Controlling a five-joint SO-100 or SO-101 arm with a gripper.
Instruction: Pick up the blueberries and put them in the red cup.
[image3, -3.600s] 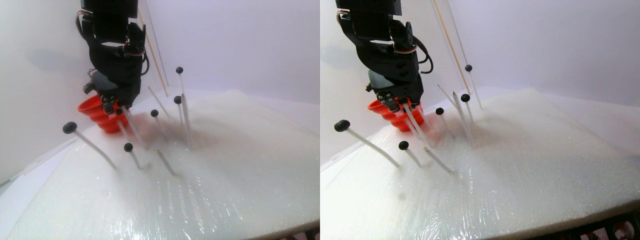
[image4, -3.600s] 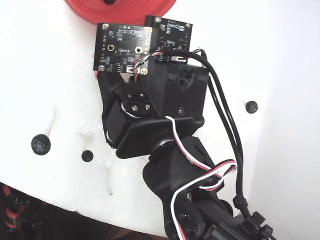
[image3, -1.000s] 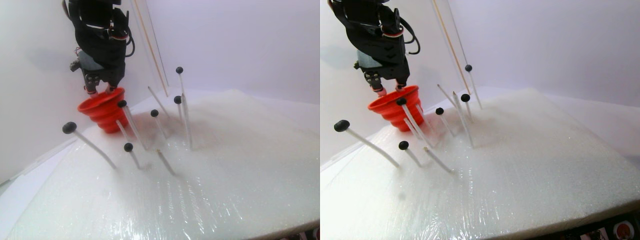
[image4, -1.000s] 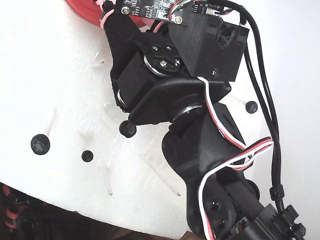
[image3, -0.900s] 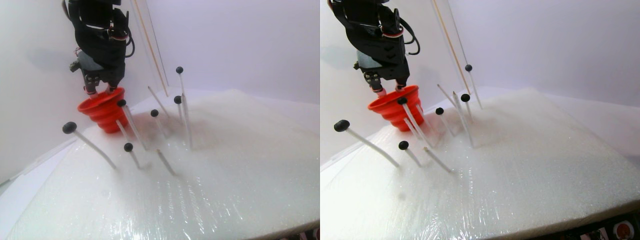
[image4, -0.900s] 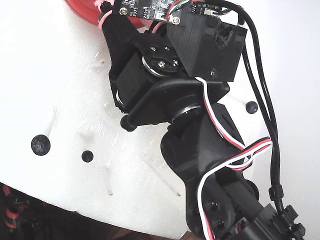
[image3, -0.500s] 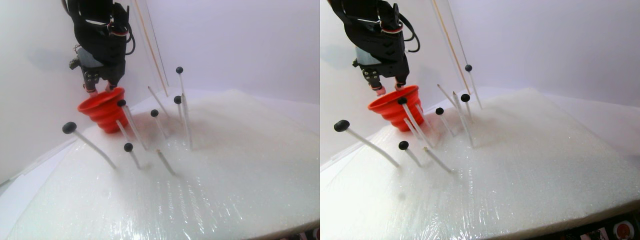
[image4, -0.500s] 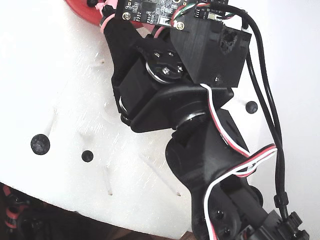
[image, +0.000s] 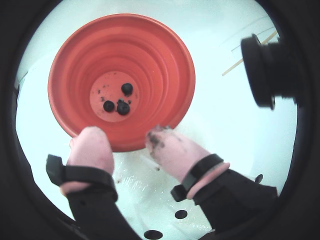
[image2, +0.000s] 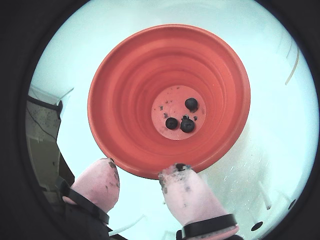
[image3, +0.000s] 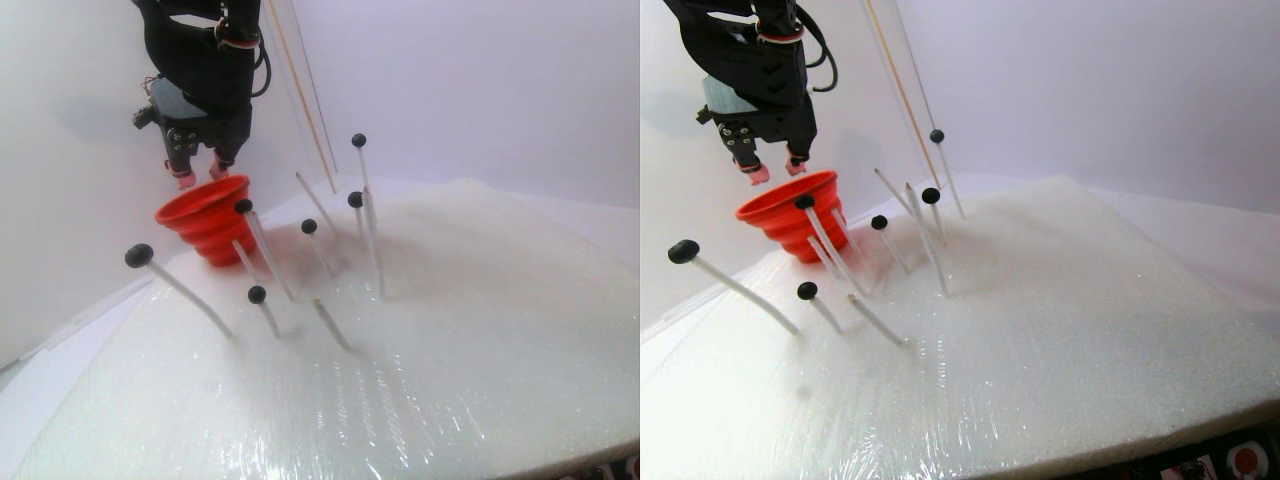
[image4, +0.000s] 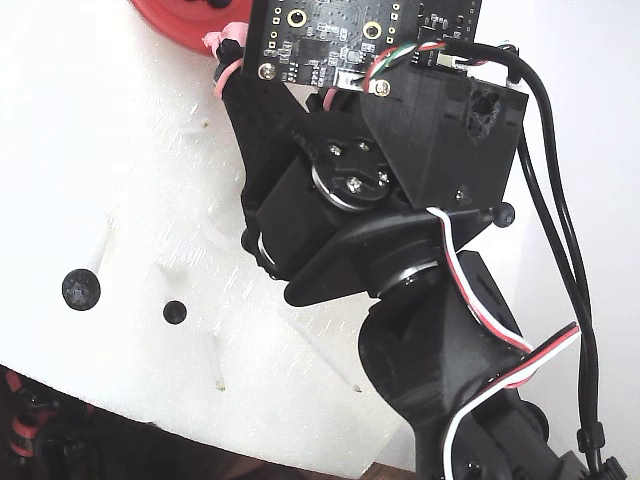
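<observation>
berries already lie at the bottom of the red cup (image: 120, 80): in both wrist views we count three blueberries (image2: 181, 116) on its floor, directly below and just ahead of our jaws. our jaws (image: 125, 142) hang above the cup's near rim, spread apart with nothing between the pink fingertips (image2: 186, 197), which carry dark smears. we judge the latest drop finished, so this part of the task is done.

much is left. in the stereo pair view several more berries (image3: 139, 255) sit on top of thin white sticks (image3: 268, 320) planted in the white foam counter (image3: 450, 350), away from our jaws on the side of the cup opposite the arm; we count about six there, one close beside the cup and the others farther out. a few sticks look bare. in the fixed view two berries (image4: 81, 289) show clearly beside the arm. next we judge we must lift off and reach for the nearest stick-top berry.
</observation>
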